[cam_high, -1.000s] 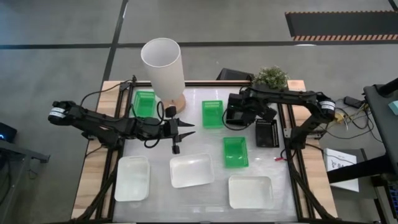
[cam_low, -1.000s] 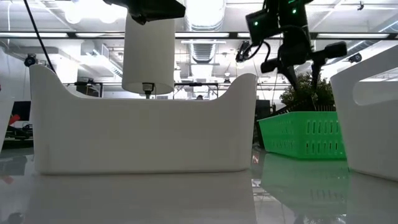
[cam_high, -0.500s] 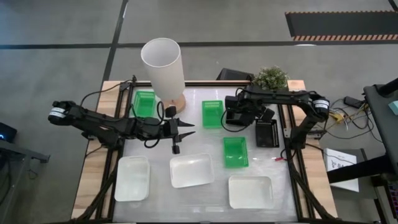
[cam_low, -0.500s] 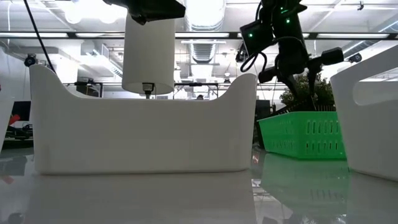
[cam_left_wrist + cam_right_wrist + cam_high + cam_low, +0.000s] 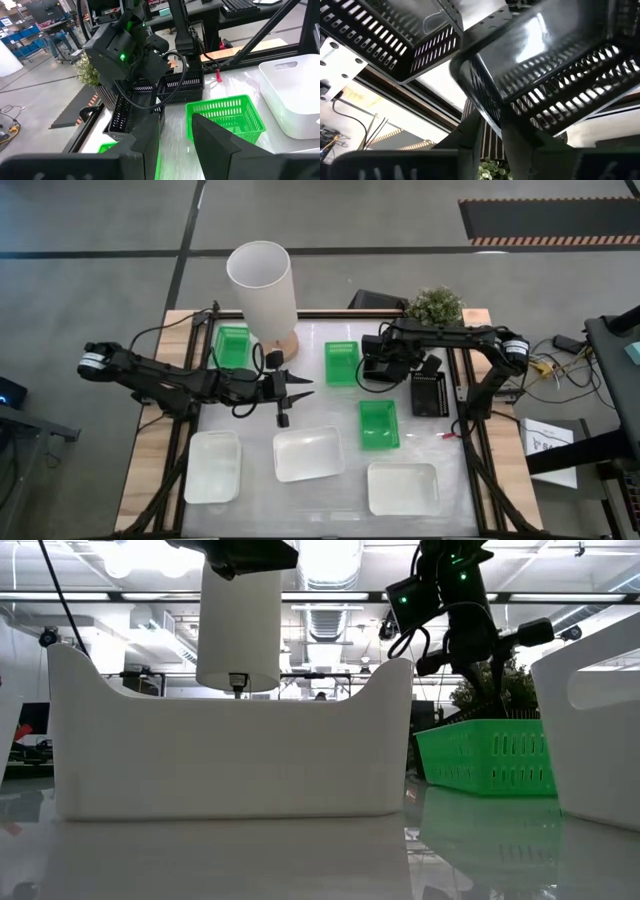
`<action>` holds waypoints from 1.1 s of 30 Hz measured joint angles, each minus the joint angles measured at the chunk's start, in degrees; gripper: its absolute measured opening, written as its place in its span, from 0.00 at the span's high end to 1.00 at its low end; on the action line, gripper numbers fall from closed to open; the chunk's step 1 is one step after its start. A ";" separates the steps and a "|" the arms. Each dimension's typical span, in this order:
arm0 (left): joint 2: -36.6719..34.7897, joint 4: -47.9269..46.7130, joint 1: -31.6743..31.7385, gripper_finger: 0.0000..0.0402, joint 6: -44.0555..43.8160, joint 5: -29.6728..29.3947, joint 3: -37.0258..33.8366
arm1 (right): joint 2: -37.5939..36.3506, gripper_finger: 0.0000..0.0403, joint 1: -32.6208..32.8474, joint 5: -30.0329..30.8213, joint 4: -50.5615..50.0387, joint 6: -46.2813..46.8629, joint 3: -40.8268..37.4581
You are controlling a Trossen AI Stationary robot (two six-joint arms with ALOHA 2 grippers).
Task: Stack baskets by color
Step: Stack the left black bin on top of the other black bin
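My right gripper [image 5: 490,125] stands at the table's far right [image 5: 378,368], pointing steeply down, and is shut on a black basket [image 5: 555,75]. A second black basket [image 5: 428,393] rests flat on the table just right of it. Three green baskets sit at the far left [image 5: 233,345], far middle [image 5: 342,363] and centre right [image 5: 379,424]. Three white baskets [image 5: 308,453] line the near edge. My left gripper [image 5: 175,140] hovers open at the table's middle [image 5: 290,390], holding nothing. My right gripper pinches the black basket's slotted wall at its rim [image 5: 487,112], one finger inside the basket and one outside. The fingers come from above, slanting down. Whether the basket's bottom is on the table, I cannot tell.
A tall white cylindrical lamp [image 5: 262,290] stands at the far edge, left of centre, and a potted plant [image 5: 436,304] at the far right corner. Bare tabletop lies between the green baskets and the white ones.
My right gripper has sunk a little onto the black basket and its fingers have closed on the basket's wall. My left arm has kept still.
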 joint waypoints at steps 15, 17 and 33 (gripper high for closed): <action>0.00 0.01 0.00 0.75 -0.17 0.00 0.00 | -0.51 0.97 0.02 2.20 0.06 -0.90 0.07; 0.00 0.03 -0.02 0.75 -0.17 0.00 0.00 | -1.19 0.97 0.02 3.30 -0.13 -0.87 0.09; 0.04 3.11 0.07 0.75 3.39 -4.28 -0.02 | -6.75 0.98 4.47 3.68 0.21 38.72 4.28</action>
